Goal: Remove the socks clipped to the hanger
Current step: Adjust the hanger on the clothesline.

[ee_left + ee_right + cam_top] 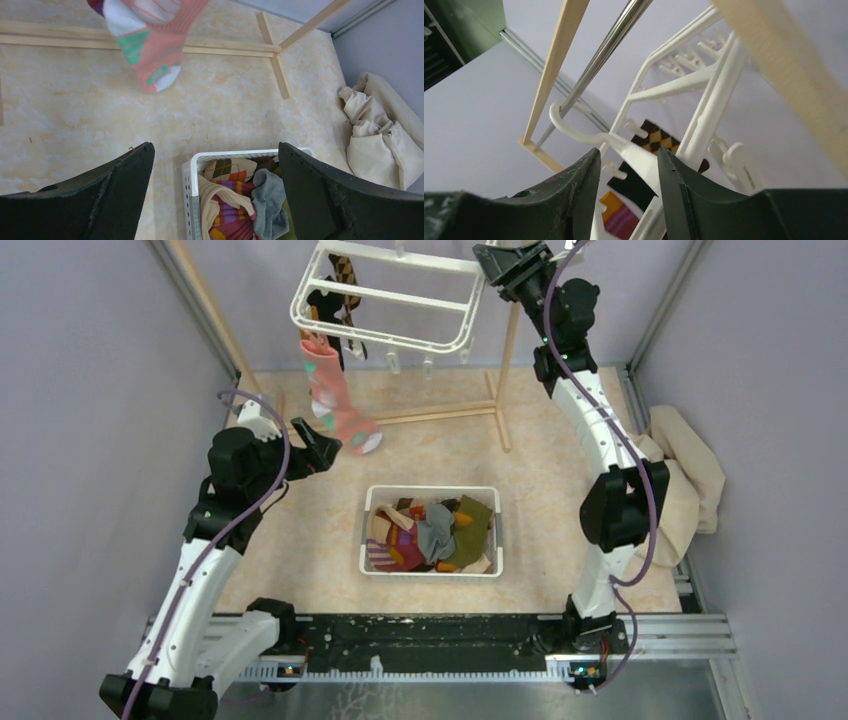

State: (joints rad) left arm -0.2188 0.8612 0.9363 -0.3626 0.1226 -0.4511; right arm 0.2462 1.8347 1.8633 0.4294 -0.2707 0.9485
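The white hanger (392,292) hangs tilted at the top, by the wooden rack. A pink sock with mint patches (335,400) and a dark argyle sock (335,310) dangle from clips on its left side. My left gripper (325,452) is open and empty, just below and beside the pink sock's toe. In the left wrist view (215,146) the pink sock (150,35) hangs ahead of its wide-apart fingers. My right gripper (500,260) is shut on the hanger's right side; the right wrist view (629,152) shows the hanger (704,115), the argyle sock (656,140) and a maroon-striped sock (621,217).
A white slotted basket (432,489) with several loose socks (430,535) sits mid-table, also in the left wrist view (235,154). The wooden rack (505,370) stands at the back. A beige cloth heap (690,480) lies right. A metal pole (609,45) carries the hanger's hook.
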